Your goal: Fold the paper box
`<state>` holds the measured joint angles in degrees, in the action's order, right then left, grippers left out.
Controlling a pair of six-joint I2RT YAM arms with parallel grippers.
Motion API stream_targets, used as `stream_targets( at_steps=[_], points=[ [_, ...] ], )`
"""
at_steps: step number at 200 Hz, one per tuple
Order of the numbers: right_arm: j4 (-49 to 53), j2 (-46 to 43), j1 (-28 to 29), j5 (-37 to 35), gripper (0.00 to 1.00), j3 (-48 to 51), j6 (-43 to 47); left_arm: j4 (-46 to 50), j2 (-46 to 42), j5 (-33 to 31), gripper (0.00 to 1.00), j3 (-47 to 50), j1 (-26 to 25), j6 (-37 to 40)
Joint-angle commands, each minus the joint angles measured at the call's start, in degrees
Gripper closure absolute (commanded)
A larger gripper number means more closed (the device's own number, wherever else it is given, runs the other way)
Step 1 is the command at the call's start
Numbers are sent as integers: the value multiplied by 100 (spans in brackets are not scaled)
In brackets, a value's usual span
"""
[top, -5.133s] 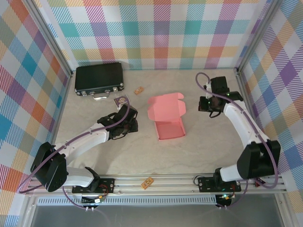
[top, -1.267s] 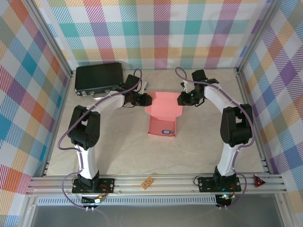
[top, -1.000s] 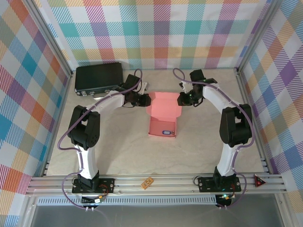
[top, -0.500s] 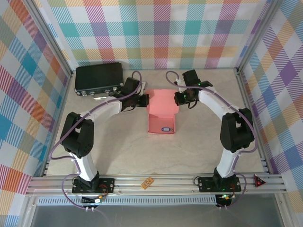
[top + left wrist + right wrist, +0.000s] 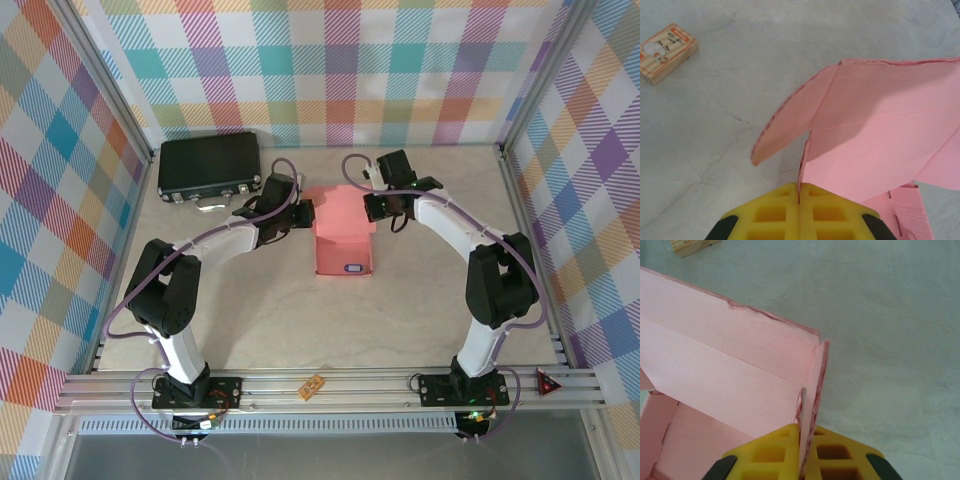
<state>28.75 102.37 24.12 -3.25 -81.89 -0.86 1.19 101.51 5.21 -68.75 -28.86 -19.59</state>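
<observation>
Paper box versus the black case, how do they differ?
The paper box is pink thin card; the black case is dark and rigid-looking. The box stands open mid-table, lid pinched by left end effector and right end effector; the case lies shut and untouched at the far left. Both are rectangular.

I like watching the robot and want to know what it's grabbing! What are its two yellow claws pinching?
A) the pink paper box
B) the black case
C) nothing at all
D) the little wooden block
A: in the wrist views the left gripper and the right gripper are each shut on an edge of the pink card of the paper box, at its raised lid.
</observation>
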Motion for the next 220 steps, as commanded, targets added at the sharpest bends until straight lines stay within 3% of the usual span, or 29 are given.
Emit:
stream_targets(
  at_steps=[1, 77, 220],
  points=[
    [-207, -68, 106, -451, 90, 159, -210, -283, -109, -128, 93, 103, -88, -368],
    [-675, -310, 383, -1197, 90, 631, -718, -593, -255, -429, 89, 430, -268, -567],
    [-1446, -1233, 704, -1850, 93, 1665, -1171, -712, -368, -642, 84, 563, -523, -687]
  ],
)
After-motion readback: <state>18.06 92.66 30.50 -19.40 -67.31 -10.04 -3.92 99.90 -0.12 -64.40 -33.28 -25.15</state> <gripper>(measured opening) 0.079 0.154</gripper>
